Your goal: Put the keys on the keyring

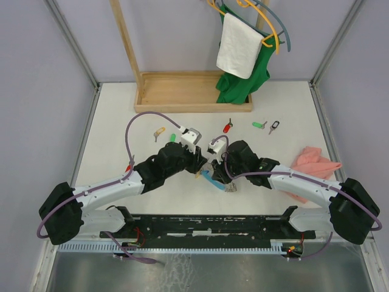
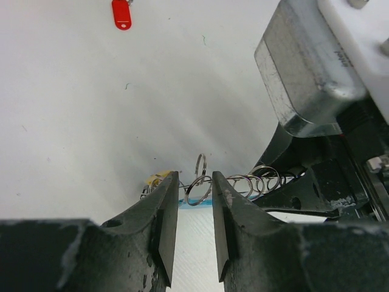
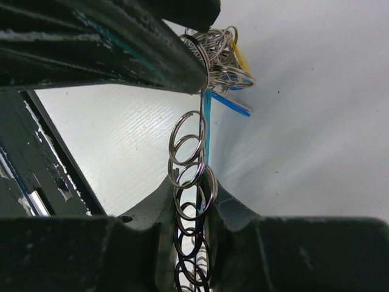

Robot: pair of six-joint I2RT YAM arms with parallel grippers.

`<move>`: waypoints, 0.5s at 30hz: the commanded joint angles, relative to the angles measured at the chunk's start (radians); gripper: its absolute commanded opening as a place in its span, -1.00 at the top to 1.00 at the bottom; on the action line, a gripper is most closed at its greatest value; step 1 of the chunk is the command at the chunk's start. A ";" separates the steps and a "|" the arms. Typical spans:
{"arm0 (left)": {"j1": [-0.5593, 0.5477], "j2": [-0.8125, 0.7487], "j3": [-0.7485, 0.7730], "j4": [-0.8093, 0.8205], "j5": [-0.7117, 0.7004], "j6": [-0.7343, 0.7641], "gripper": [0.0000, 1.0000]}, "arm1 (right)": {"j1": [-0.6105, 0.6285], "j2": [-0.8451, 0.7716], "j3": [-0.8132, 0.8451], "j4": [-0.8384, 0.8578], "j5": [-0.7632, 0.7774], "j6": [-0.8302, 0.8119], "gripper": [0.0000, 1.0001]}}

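The keyring [image 1: 214,180], part metal coil and part light-blue tube, lies at mid-table between the two grippers. My right gripper [image 1: 217,167] is shut on its coil; in the right wrist view the rings [image 3: 185,149] run down between the fingers [image 3: 193,194]. A bunch of tagged keys [image 3: 228,61] hangs at the far end. My left gripper [image 2: 194,179] is open, its fingertips either side of a coil ring [image 2: 197,190] above the blue tube. Loose keys lie beyond: red [image 1: 228,126], green [image 1: 259,125], black [image 1: 275,127], yellow [image 1: 158,132].
A wooden rack [image 1: 176,91] stands at the back, with a green cloth [image 1: 243,85] and white towel [image 1: 238,45] on hangers at the back right. A pink cloth [image 1: 316,164] lies at the right beside my right arm.
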 commanded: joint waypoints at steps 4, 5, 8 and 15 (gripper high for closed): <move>0.001 0.010 0.044 -0.003 0.052 0.028 0.29 | 0.004 -0.002 0.061 0.049 -0.021 -0.010 0.99; 0.001 0.009 0.044 -0.008 0.055 0.028 0.30 | 0.004 -0.004 0.061 0.048 -0.021 -0.012 0.99; 0.003 0.000 0.041 -0.020 0.062 0.028 0.33 | 0.004 -0.007 0.060 0.047 -0.020 -0.013 0.99; 0.003 -0.012 0.036 -0.031 0.083 0.029 0.53 | 0.004 -0.003 0.062 0.050 -0.020 -0.013 0.99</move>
